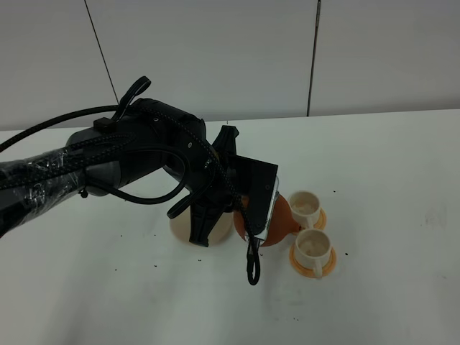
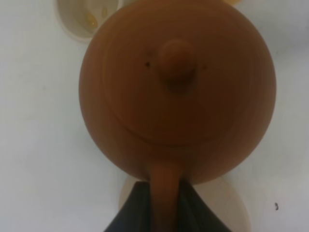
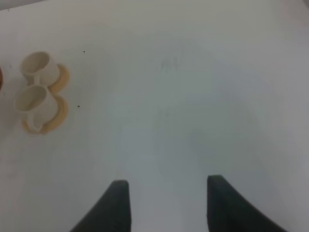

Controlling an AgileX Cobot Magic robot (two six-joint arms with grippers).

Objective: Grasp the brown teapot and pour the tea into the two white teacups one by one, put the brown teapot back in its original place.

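Two white teacups (image 1: 314, 248) show no dark tea yet. L gripper (image 2: 166, 215), clamped on the handle of the brown teapot (image 1: 282, 219), holds it beside them, off its cream disc (image 1: 180, 230); both pours & the return remain, I'd say. R gripper (image 3: 166, 203): jaws apart, empty.

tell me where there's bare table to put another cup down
Bare table lies right of the two white teacups, and along the near side in front of them and the cream disc. Crowded: the middle, where the left gripper holds the brown teapot between disc and cups.
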